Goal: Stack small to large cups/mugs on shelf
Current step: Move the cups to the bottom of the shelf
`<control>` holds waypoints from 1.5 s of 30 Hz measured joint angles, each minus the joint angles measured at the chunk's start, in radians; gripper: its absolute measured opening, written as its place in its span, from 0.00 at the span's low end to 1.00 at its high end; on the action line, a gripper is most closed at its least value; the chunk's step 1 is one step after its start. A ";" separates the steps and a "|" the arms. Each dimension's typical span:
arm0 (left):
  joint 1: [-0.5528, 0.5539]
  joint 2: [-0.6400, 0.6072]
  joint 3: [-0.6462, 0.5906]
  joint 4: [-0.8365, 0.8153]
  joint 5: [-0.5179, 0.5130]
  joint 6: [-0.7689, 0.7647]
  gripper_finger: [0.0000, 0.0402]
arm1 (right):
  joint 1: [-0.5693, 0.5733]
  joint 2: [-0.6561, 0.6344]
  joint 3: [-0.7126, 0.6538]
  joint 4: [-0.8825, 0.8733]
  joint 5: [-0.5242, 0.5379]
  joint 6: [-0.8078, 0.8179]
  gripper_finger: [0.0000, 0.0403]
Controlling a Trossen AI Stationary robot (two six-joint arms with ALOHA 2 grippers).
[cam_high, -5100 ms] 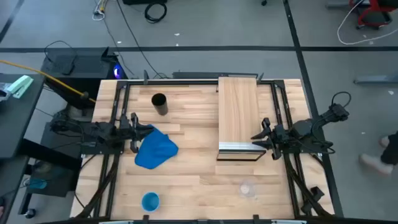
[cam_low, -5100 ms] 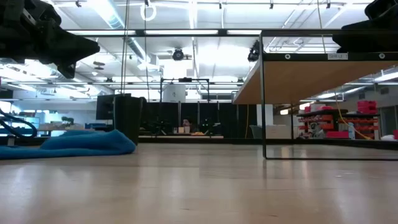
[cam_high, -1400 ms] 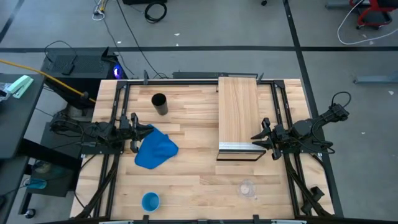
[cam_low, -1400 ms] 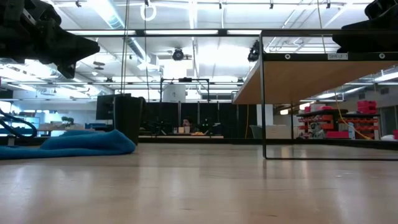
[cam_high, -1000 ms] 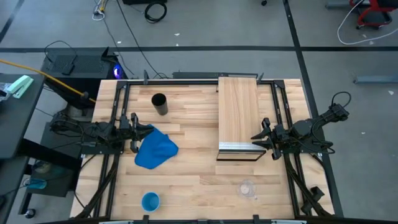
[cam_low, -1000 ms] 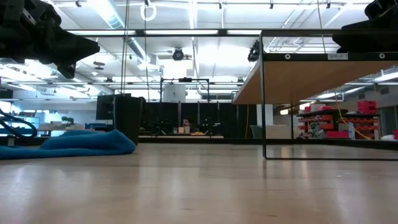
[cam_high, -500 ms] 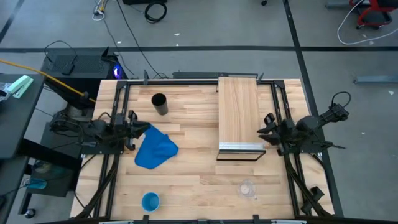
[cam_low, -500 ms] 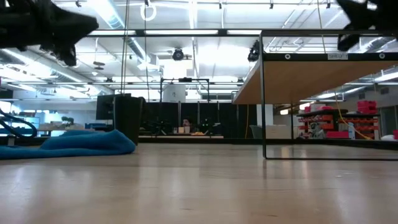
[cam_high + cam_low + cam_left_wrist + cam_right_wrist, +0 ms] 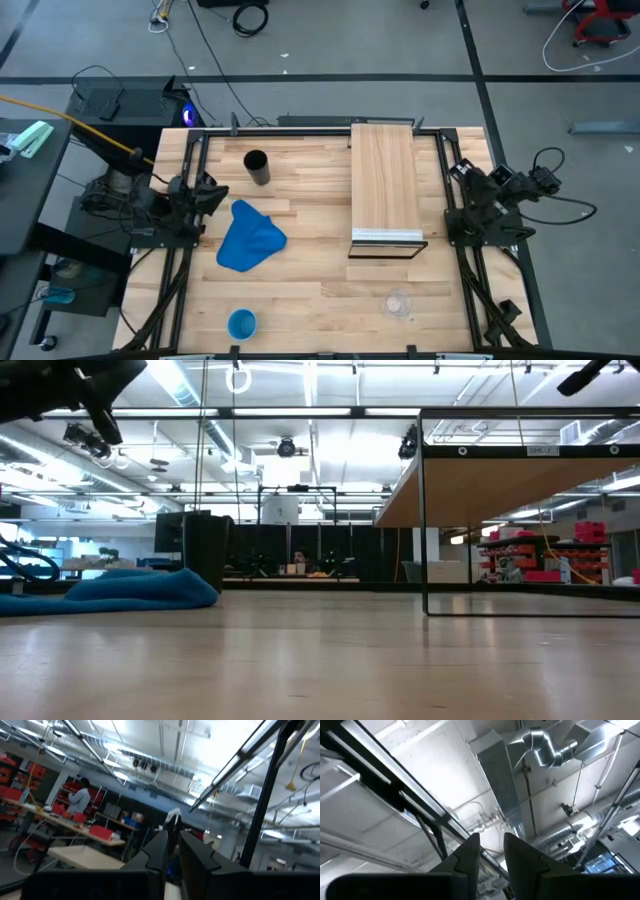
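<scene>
Nothing stacked yet; shelf (image 9: 384,178) bare. Clear cup (image 9: 398,302) on desk (image 9: 310,290) near front, right of centre; blue cup (image 9: 241,323) at front left; black cup (image 9: 256,166) at back left, w/ blue cloth (image 9: 249,238) between. Left gripper (image 9: 171,851) at desk's left edge, tilted up, fingers nearly together, empty. Right gripper (image 9: 491,851) at right edge, narrow gap, empty. Best to start w/ black cup as base: approach from above, grip mid-wall, keep upright.
</scene>
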 joint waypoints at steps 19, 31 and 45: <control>0.000 0.000 0.029 0.630 -0.005 0.102 0.11 | 0.000 0.000 0.074 -0.004 0.000 0.072 0.24; 0.000 0.049 0.496 0.000 0.035 0.270 0.10 | 0.000 0.000 0.080 -0.032 -0.008 0.072 0.24; 0.000 0.466 1.184 -0.894 -0.496 0.213 0.17 | 0.000 0.000 0.080 -0.035 -0.008 0.074 0.24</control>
